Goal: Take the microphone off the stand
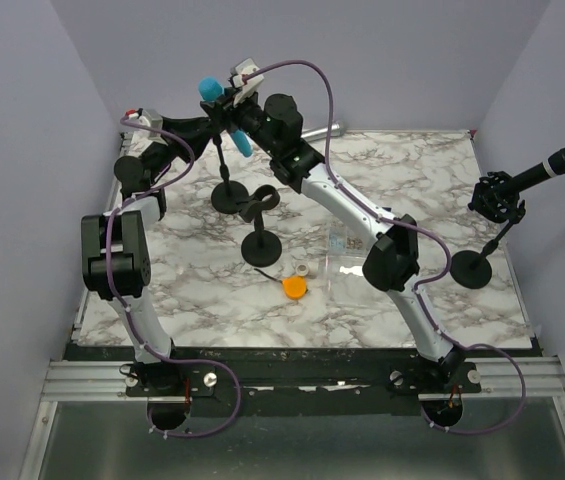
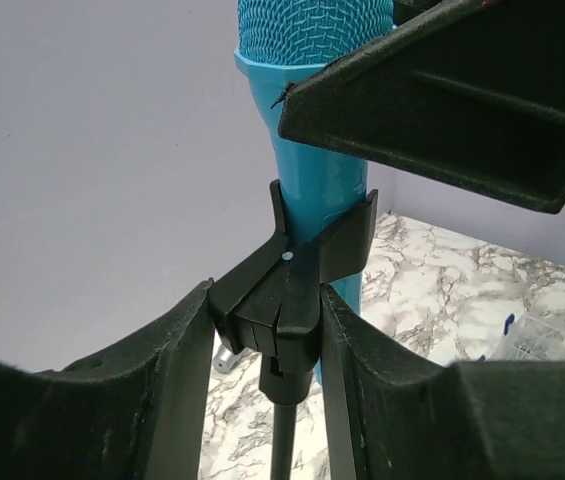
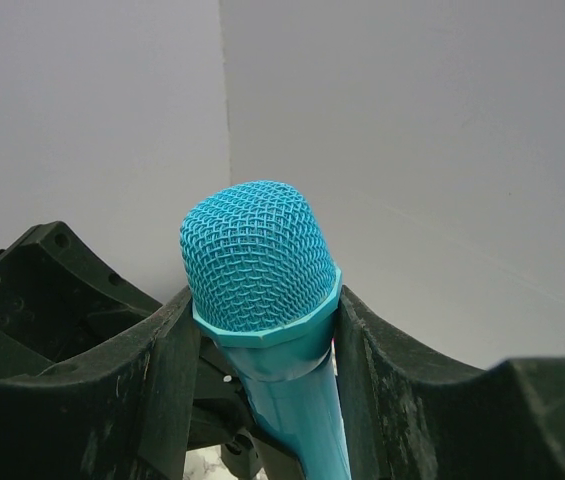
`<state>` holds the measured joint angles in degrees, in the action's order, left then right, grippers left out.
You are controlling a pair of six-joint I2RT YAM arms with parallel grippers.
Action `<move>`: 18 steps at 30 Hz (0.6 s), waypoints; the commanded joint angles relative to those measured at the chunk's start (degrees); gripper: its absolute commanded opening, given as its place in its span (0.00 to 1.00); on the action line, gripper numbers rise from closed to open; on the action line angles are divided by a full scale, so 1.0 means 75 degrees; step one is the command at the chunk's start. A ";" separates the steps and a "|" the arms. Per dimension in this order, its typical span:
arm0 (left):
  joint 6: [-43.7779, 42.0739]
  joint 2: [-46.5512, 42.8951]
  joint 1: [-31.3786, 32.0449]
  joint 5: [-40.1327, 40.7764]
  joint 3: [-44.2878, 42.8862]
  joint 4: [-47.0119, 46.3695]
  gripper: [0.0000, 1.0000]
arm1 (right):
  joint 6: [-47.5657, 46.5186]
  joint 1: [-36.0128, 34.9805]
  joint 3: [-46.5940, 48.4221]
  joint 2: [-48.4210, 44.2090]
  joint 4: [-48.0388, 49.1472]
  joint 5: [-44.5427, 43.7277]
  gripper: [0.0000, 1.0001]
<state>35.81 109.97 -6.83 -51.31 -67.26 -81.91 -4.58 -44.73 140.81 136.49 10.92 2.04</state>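
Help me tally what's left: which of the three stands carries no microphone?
The middle stand, by the orange disc: its clip is empty. The rear stand holds the blue microphone, the right-hand stand the black one.

The teal microphone [image 3: 262, 260] tilts, mesh head up, between the right pincer [image 3: 265, 350], clipped into the black stand [image 2: 280, 300] inside the left pincer [image 2: 267, 390].

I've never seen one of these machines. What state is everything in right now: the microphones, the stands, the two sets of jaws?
Turquoise mesh-headed microphone: mounted, not yet removed.
Black plastic clip: closed around the turquoise body.
Left gripper: jaws shut on the clip.
Right gripper: jaws shut on the microphone, just below its head.
Black microphone: tilted, held in the right-hand stand.
Middle round-based black stand: clip appears empty.
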 commanded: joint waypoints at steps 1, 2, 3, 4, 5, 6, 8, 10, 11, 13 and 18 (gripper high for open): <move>-0.0275 -0.0237 0.0152 -0.0592 0.0284 0.0703 0.00 | -0.0090 -0.0015 0.0077 -0.0658 0.1368 0.0418 0.01; -0.0264 -0.0302 0.0154 -0.0604 0.0312 0.0708 0.00 | -0.0107 -0.0007 -0.0030 -0.0695 0.1377 0.0451 0.01; -0.0253 -0.0365 0.0168 -0.0602 0.0346 0.0759 0.00 | -0.0093 -0.0006 -0.0146 -0.0713 0.1391 0.0473 0.01; -0.0241 -0.0465 0.0172 -0.0582 0.0361 0.0982 0.00 | -0.0093 -0.0001 -0.0223 -0.0725 0.1335 0.0536 0.01; -0.0240 -0.0593 0.0172 -0.0605 0.0371 0.1166 0.00 | -0.0103 0.0009 -0.0269 -0.0734 0.1248 0.0586 0.01; -0.0217 -0.0686 0.0190 -0.0612 0.0397 0.1356 0.00 | -0.0104 0.0011 -0.0387 -0.0774 0.1234 0.0627 0.01; -0.0336 -0.0992 0.0271 -0.0504 0.0535 0.1727 0.00 | -0.0022 0.0019 -0.0723 -0.0888 0.1390 0.0592 0.01; -0.0644 -0.1355 0.0426 -0.0142 0.0893 0.1948 0.14 | 0.0115 0.0076 -0.1033 -0.0991 0.1593 0.0618 0.01; -0.0727 -0.1501 0.0494 0.0041 0.1105 0.1876 0.28 | 0.0171 0.0114 -0.1098 -0.0995 0.1603 0.0681 0.01; -0.0596 -0.1528 0.0547 0.0047 0.1309 0.1416 0.44 | 0.0240 0.0180 -0.1104 -0.0963 0.1532 0.0777 0.01; -0.0266 -0.1139 0.0380 -0.0205 0.1252 0.0898 0.62 | 0.0271 0.0289 -0.1342 -0.1036 0.1420 0.0994 0.01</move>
<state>32.38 99.90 -4.32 -48.10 -58.57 -71.40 -3.22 -43.46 132.07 132.31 16.47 7.18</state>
